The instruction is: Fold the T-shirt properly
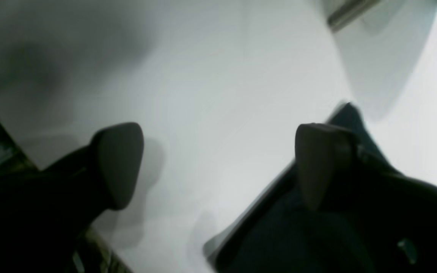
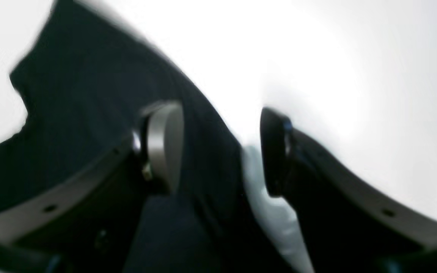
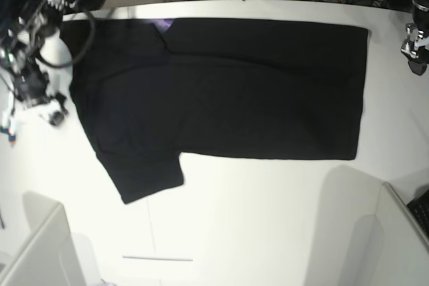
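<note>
the t-shirt [image 3: 228,92] lay spread flat on the white table [image 3: 268,212], plain black side up, taking up most of the far half of the surface in the base view. its straight hem ran along the side nearer the left arm, and one short sleeve [image 3: 144,175] stuck out toward the near edge on the side of the right arm. a small patch of purple [image 3: 164,26] showed at the far edge where the cloth was turned over. the right gripper [image 2: 218,151] hung at the shirt's edge with its fingers spread apart; in its wrist view one fingertip [image 2: 163,146] sat over the dark cloth and the other over bare table, gripping nothing. the left gripper [image 1: 218,165] was also spread wide, holding nothing, with one pad [image 1: 121,163] over white table and the other in front of a dark corner of the shirt. both wrist views were blurred, so whether either gripper touched the cloth could not be told.
</note>
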Controlling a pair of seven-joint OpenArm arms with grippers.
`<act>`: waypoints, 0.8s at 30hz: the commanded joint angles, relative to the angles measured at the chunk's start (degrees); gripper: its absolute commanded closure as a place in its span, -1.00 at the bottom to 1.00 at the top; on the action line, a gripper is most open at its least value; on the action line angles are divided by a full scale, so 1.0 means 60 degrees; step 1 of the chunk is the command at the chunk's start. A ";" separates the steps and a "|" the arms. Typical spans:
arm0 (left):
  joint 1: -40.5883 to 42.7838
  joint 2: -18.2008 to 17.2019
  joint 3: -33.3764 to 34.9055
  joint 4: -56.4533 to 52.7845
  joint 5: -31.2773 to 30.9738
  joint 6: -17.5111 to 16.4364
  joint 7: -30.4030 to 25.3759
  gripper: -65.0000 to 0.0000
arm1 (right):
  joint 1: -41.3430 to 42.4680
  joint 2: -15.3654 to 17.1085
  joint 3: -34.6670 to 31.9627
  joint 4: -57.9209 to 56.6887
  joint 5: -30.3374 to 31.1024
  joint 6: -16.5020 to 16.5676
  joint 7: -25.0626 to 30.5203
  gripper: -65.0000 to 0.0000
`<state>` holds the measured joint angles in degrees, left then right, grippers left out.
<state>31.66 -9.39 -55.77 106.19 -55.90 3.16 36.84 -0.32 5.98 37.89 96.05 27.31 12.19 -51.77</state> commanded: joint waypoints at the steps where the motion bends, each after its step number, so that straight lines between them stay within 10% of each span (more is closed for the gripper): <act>1: 0.0020 -0.0216 -0.0031 0.0331 -0.0112 -0.0065 -0.0155 -0.87 | 0.0456 0.0271 -0.0403 -0.0397 -0.0061 -0.0031 0.0430 0.02; 5: 0.0020 -0.0479 0.0086 0.0594 -0.0127 -0.0065 0.0578 -0.70 | 0.2126 0.0784 -0.1853 -0.3107 -0.0251 0.0057 0.1427 0.01; 12: -0.0669 -0.0641 -0.0573 0.0521 -0.0127 -0.0065 0.2160 0.58 | 0.4251 0.1033 -0.3040 -0.7005 -0.0325 0.0013 0.3082 0.01; 15: -0.0800 -0.0684 -0.0661 0.0550 -0.0127 -0.0080 0.2190 0.82 | 0.4983 0.1282 -0.3333 -0.8455 -0.0325 -0.0002 0.3185 0.01; 18: -0.0859 -0.0714 -0.0617 0.0550 -0.0141 -0.0080 0.2292 0.68 | 0.5408 0.1355 -0.3817 -0.9452 -0.0339 -0.0002 0.3595 0.01; 24: -0.1181 -0.0714 -0.0691 0.0521 -0.0083 -0.0080 0.2849 -0.33 | 0.5100 0.1517 -0.4579 -0.9481 -0.0339 -0.0016 0.3786 0.01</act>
<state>24.56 -12.71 -59.53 108.36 -55.55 3.03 54.54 29.26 13.96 10.28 38.61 25.28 12.03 -28.32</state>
